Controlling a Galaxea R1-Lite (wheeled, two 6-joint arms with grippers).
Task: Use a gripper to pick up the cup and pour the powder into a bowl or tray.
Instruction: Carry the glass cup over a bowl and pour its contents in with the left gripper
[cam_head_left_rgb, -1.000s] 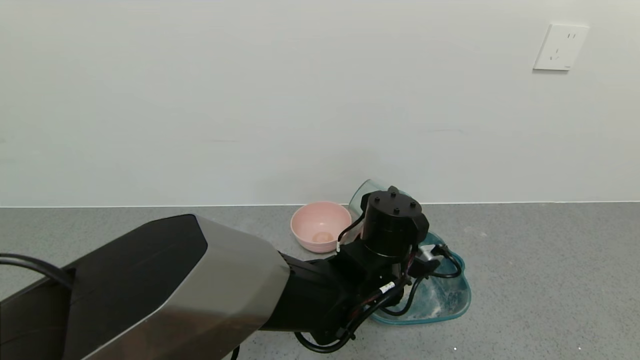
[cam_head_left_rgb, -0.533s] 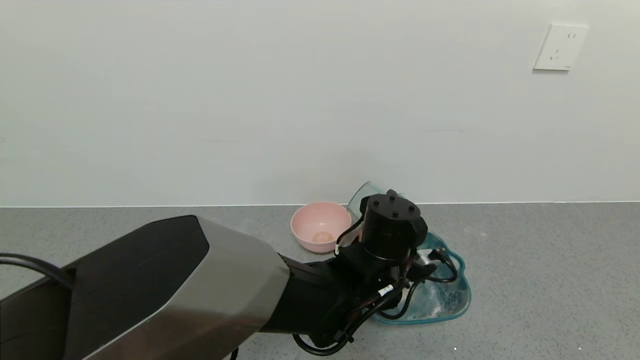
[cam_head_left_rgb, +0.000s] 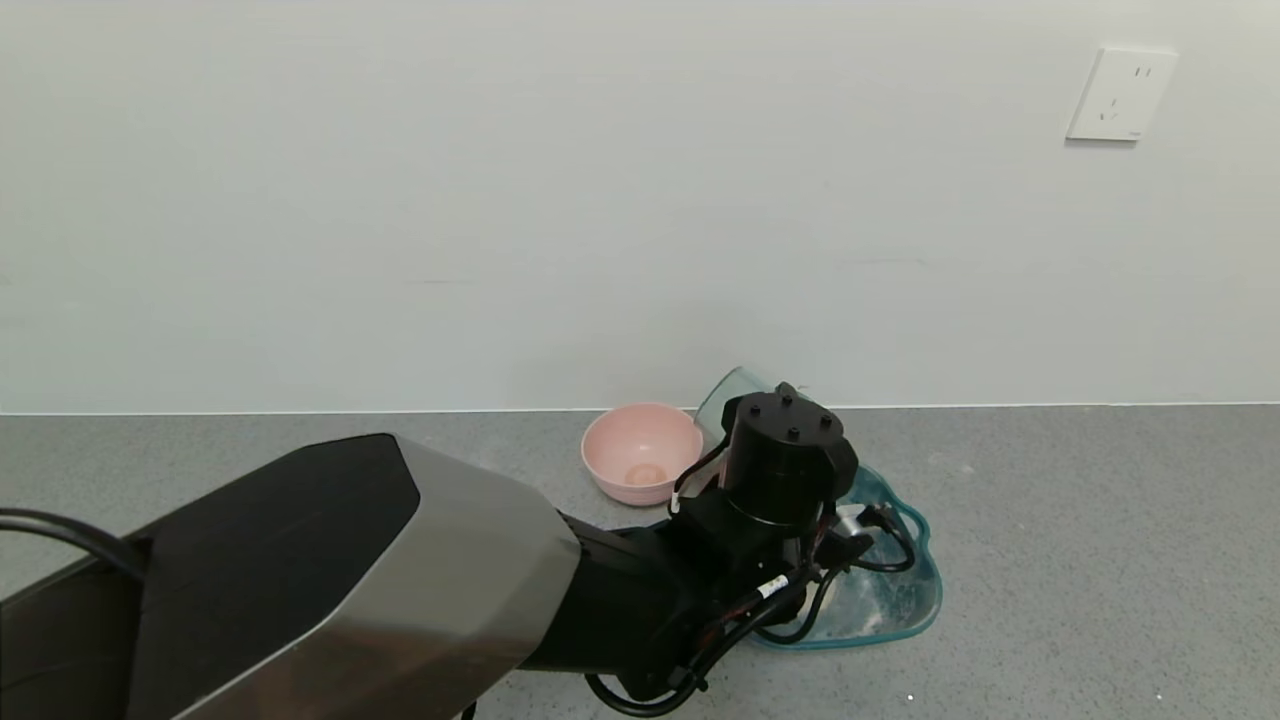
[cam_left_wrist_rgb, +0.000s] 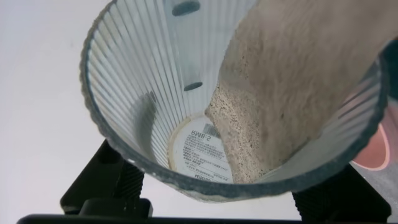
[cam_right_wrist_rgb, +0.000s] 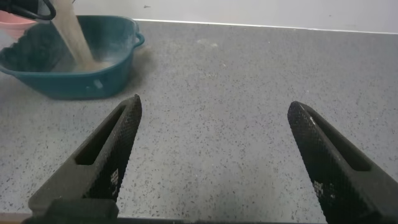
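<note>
My left gripper (cam_left_wrist_rgb: 217, 190) is shut on the clear ribbed cup (cam_left_wrist_rgb: 134, 93), one finger on each side. In the head view its black wrist (cam_head_left_rgb: 787, 455) hangs over the teal tray (cam_head_left_rgb: 925, 590), and the tilted cup (cam_head_left_rgb: 722, 395) sticks out behind it. Beige powder (cam_left_wrist_rgb: 292, 81) slides along the cup wall toward the mouth. In the right wrist view a powder stream (cam_right_wrist_rgb: 73, 38) falls into the tray (cam_right_wrist_rgb: 68, 84). My right gripper (cam_right_wrist_rgb: 214, 130) is open and empty, well above the bare counter away from the tray.
A small pink bowl (cam_head_left_rgb: 640, 462) stands just left of the tray, near the wall. The grey speckled counter (cam_head_left_rgb: 1080, 560) stretches right of the tray. A wall socket (cam_head_left_rgb: 1120, 95) is at the upper right.
My left wrist has sunk slightly over the tray and the cup has tipped a little further. The right arm has not moved.
</note>
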